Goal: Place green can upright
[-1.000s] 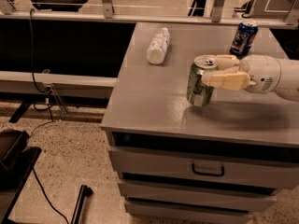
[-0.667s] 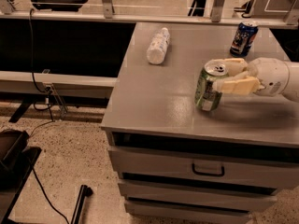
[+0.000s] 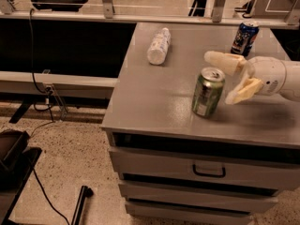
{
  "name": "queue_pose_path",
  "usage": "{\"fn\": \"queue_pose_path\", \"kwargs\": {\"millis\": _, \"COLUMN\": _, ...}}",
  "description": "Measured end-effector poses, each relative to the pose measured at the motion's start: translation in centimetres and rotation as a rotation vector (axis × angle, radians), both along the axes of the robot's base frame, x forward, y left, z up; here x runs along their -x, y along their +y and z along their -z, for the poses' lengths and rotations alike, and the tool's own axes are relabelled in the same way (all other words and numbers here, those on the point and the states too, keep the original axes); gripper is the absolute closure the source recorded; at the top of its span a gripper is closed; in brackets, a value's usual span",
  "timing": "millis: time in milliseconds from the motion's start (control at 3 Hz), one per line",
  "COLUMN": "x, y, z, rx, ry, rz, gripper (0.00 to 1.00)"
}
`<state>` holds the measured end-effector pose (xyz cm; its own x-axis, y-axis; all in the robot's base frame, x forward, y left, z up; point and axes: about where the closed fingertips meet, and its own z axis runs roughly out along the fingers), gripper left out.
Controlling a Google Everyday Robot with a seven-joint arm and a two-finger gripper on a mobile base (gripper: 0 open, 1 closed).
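Can (image 3: 207,93): stood on table (image 3: 154,102), near front edge; long axis near vertical, tab end up.
Gripper (image 3: 222,78): just right of can, fingers (image 3: 224,62) spread apart, clasping nothing.
Relation: can lay left of the gap; contact unclear.
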<state>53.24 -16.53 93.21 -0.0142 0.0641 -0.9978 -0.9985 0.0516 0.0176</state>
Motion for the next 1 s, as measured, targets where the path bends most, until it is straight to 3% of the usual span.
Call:
{"fn": "queue_pose_path", "kwargs": {"millis": 333, "x": 0.0, "y": 0.0, "z": 0.0, "rx": 0.000, "ry": 0.000, "rz": 0.000, "gripper": 0.00}}
{"fn": "queue_pose_path", "kwargs": {"millis": 667, "x": -0.1, "y": -0.9, "z": -1.0, "rx": 0.005, "ry": -0.024, "rz": 0.044, "gripper": 0.00}}
{"fn": "queue_pose_path", "kwargs": {"millis": 1000, "x": -0.2, "y": -2.9, "z": -3.8, "rx": 0.029, "ry": -0.086, "rz": 0.134, "gripper": 0.00}}
